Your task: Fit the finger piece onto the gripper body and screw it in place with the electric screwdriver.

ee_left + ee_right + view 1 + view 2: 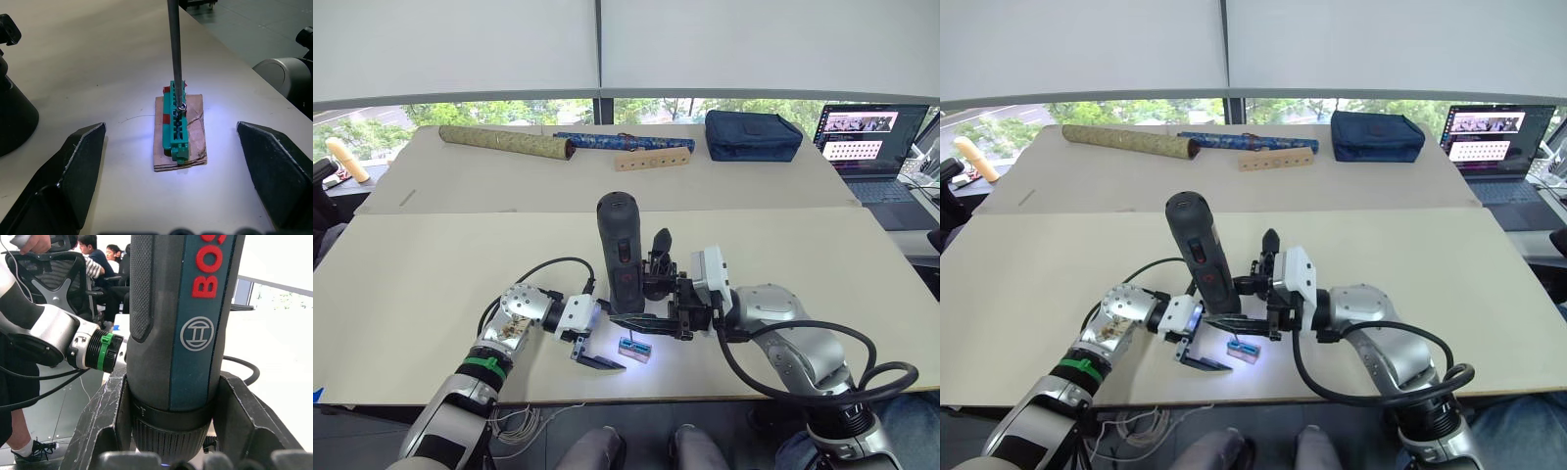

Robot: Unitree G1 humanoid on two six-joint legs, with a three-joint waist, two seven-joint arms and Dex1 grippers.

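My right gripper (pixel 628 313) is shut on the electric screwdriver (pixel 619 250) and holds it upright; its fingers (pixel 105 426) clamp the lower collar. The thin bit (pixel 174 49) comes down onto a screw on a tiny green-and-tan block (pixel 177 128), lit by the tool's light. My left gripper (pixel 170 126) is open, one finger on each side of that block and apart from it. Just behind the screwdriver stands a small black block, apparently the gripper body (pixel 1255 274). A pointed black piece, apparently the finger piece (pixel 1269 240), rises from it.
Along the far side of the table (pixel 431 264) lie an olive rolled tube (pixel 504 143), a blue rolled tube (pixel 622 142), a wooden strip with holes (pixel 651 159) and a navy pouch (pixel 752 135). A laptop (pixel 869 137) stands far right. The front edge is just below the grippers.
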